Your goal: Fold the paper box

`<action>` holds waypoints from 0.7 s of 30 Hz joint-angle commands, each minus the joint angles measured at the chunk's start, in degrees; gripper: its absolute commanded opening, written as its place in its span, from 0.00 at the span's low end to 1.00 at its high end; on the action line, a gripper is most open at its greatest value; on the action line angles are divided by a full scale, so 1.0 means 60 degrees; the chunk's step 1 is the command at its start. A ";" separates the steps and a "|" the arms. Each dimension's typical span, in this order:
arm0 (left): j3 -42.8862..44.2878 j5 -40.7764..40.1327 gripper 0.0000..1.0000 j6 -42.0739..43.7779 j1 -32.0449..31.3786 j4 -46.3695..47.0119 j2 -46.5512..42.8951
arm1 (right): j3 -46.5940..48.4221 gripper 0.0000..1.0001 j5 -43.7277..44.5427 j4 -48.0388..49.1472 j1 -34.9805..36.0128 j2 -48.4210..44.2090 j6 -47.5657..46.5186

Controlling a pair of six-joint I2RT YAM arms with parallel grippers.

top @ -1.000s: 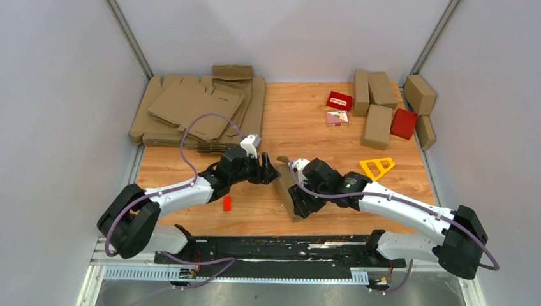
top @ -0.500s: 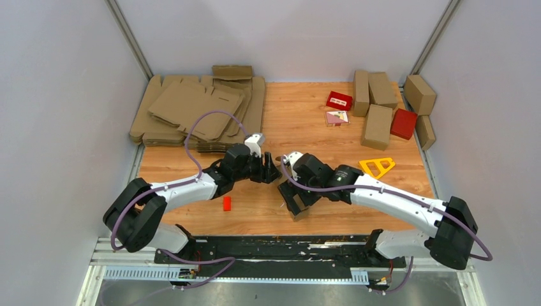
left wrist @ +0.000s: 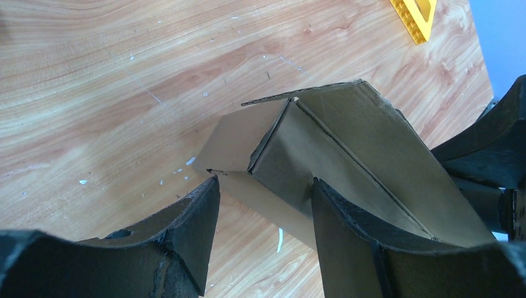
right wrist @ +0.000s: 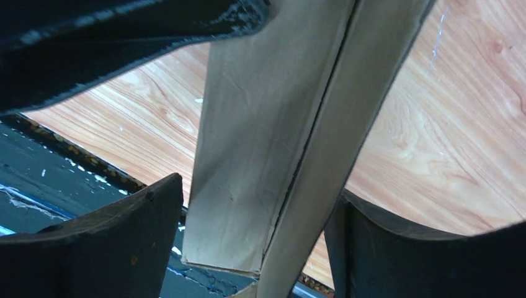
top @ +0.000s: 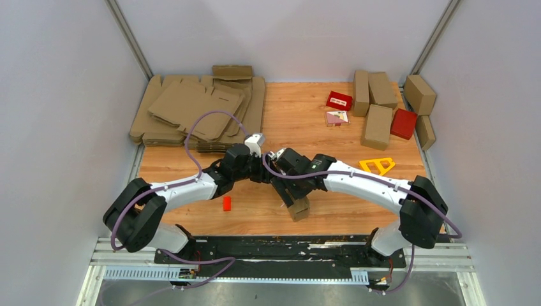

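L gripper [left wrist: 265,183] & R gripper [right wrist: 259,186] straddle paper box [left wrist: 338,133]; can't tell if pinching. Risk: loose hold, the 2 raised walls spring flat.

The desk [top: 300,124] carries flat cardboard sheets [top: 191,108] at far left, folded brown cartons [top: 376,126] and red boxes [top: 339,100] at far right, a yellow triangle frame [top: 376,167], a red block [top: 226,203], and in front the paper box [top: 298,208].

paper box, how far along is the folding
Done: the paper box looks partly folded, its long side walls raised. In hand: the left gripper and right gripper both straddle it. Left: an end flap hangs open, so the ends need tucking shut.
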 commanded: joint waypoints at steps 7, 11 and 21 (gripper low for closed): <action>0.0077 -0.0119 0.65 0.0543 0.0013 -0.0945 -0.0974 | -0.0105 0.58 -0.0024 -0.0077 -0.0168 -0.0478 -0.0161; 0.0129 -0.0633 0.67 0.0910 0.0020 -0.1784 -0.1968 | -0.0390 0.55 -0.0313 -0.0058 -0.0168 -0.0831 -0.0416; -0.0223 -0.0822 0.68 0.2923 0.0444 -0.1601 -0.3540 | -0.0859 0.56 -0.1173 -0.0187 -0.0168 -0.1478 -0.0767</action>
